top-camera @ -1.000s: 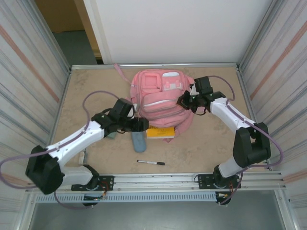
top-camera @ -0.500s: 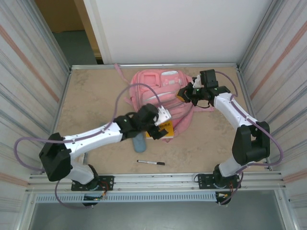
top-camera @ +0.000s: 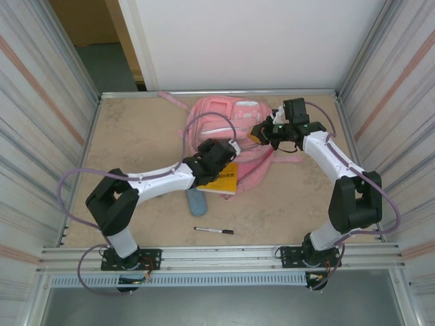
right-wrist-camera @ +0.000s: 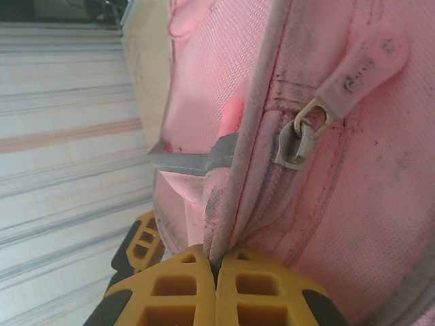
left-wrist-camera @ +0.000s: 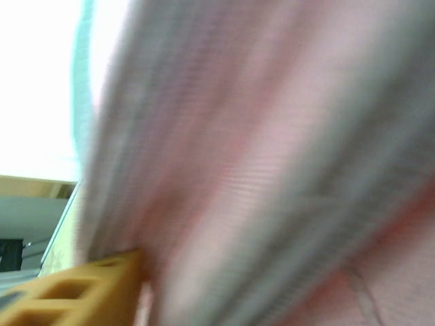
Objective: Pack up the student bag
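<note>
The student bag (top-camera: 224,122) is a pink backpack lying at the back middle of the table. My right gripper (top-camera: 263,134) is at the bag's right side. In the right wrist view its yellow fingers (right-wrist-camera: 216,261) are shut on a fold of the bag's pink fabric (right-wrist-camera: 380,204) just below a zip pull (right-wrist-camera: 299,139). My left gripper (top-camera: 224,153) is pushed against the bag's front edge, above a yellow book (top-camera: 223,181). The left wrist view is a blur of pink and grey bag fabric (left-wrist-camera: 272,170) with one yellow finger (left-wrist-camera: 81,292) at the lower left. Its jaws stand a little over half open and are closing.
A blue-grey pencil case (top-camera: 196,202) lies left of the yellow book. A black pen (top-camera: 214,231) lies nearer the front rail. Striped walls close in both sides of the table (top-camera: 136,136), and a pink strap (top-camera: 170,100) trails off toward the back left.
My left arm has swung from the bag's left side, across the book, to the bag's front edge. The right gripper has kept its hold, and the bag has shifted slightly toward the back.
</note>
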You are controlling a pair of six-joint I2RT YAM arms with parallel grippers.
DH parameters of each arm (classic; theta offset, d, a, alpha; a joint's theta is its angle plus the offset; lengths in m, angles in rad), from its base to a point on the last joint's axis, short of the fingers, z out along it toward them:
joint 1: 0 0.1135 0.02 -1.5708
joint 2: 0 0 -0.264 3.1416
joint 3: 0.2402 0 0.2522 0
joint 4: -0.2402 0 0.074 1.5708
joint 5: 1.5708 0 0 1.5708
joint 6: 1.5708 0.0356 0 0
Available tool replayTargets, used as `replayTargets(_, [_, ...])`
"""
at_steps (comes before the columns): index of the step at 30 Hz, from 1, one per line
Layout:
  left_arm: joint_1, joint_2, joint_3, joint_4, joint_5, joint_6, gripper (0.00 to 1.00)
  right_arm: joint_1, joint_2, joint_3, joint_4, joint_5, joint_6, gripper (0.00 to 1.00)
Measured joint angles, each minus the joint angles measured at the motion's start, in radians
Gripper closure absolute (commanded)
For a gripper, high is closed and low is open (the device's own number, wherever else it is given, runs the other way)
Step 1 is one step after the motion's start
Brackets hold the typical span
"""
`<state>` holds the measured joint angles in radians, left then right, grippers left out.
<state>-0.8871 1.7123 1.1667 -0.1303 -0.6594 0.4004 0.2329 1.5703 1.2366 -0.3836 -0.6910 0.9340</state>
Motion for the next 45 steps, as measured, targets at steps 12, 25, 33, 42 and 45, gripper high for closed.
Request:
replayTargets(12, [0.023, -0.002, 0.072, -0.127, 0.085, -0.039, 1.0, -0.011, -0.284, -0.148, -0.088, 0.188, -0.35, 0.41])
replayTargets(25, [0.088, -0.026, 0.207, -0.303, 0.282, -0.108, 1.0, 0.215, -0.895, -0.435, 0.011, 0.322, -1.017, 0.04])
replayTargets(33, [0.09, -0.024, 0.288, -0.409, 0.354, -0.151, 0.99, 0.649, -0.636, -0.402, -0.14, 0.368, -1.54, 0.04])
replayTargets(42, [0.097, -0.021, 0.352, -0.496, 0.433, -0.195, 0.96, 0.779, -0.398, -0.547, 0.158, 0.657, -1.669, 0.08])
replayTargets(45, [0.103, -0.021, 0.36, -0.507, 0.457, -0.212, 0.96, 0.806, -0.308, -0.548, 0.233, 0.719, -1.672, 0.09])
